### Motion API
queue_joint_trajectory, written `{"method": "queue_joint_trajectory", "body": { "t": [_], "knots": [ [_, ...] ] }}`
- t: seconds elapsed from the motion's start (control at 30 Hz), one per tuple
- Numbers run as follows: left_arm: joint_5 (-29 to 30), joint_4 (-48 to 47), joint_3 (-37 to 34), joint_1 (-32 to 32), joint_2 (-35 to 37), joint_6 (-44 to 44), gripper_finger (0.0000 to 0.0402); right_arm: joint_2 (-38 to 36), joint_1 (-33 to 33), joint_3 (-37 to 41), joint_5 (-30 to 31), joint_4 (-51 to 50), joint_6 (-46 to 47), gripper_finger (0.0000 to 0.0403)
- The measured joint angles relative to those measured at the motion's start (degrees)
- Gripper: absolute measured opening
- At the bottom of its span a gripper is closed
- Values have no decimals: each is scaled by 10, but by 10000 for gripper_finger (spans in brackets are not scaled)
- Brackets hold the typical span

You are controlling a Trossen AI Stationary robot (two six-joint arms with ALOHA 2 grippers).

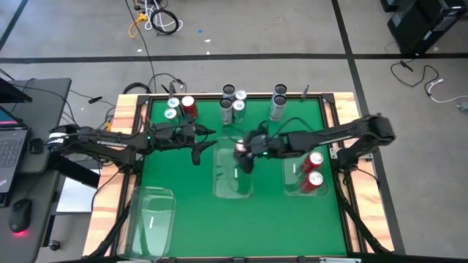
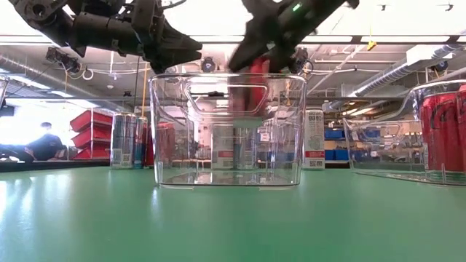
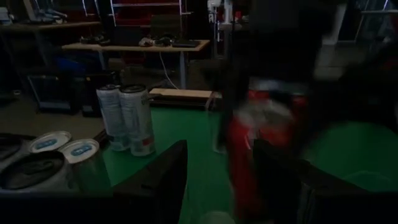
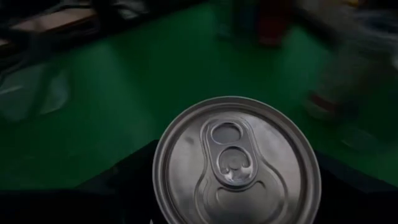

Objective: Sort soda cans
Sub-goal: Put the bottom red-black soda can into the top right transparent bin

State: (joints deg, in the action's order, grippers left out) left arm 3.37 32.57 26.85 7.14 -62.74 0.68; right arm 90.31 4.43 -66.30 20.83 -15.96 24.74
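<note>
two dark, slim jointed arms, the left arm (image 1: 110,140) with pale lettering on its link, the right arm (image 1: 344,133) with black cable looped beside it.

Three clear bins (image 1: 232,183) on green table (image 1: 197,212); laptop (image 1: 9,142) beside.

Three clear rectangular plastic bins (image 1: 232,175) are sitting on the green counter (image 1: 190,212). Two red cylindrical metal cans (image 1: 314,169) are standing in the 3 o'clock bin. Two dark robot arms are showing.
</note>
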Motion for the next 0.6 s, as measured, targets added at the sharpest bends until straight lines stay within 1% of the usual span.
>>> {"method": "queue_joint_trajectory", "body": {
  "t": [0.17, 0.3, 0.37, 0.43, 0.6],
  "knots": [
    [-3, 21, 0, -4, 0, 24, 167, -112, 30, 0, 76, -191, 109, 291],
    [-3, 42, 0, -16, -1, 7, 161, -182, 66, 4, 159, -335, 197, 291],
    [-4, 59, 0, -19, -1, -6, 161, -205, 75, 22, 181, -362, 242, 291],
    [-4, 65, 3, -19, 0, -17, 161, -220, 80, 46, 190, -373, 283, 291],
    [-4, 57, 8, -19, 0, -18, 161, -235, 97, 105, 191, -384, 372, 291]
  ]
}}
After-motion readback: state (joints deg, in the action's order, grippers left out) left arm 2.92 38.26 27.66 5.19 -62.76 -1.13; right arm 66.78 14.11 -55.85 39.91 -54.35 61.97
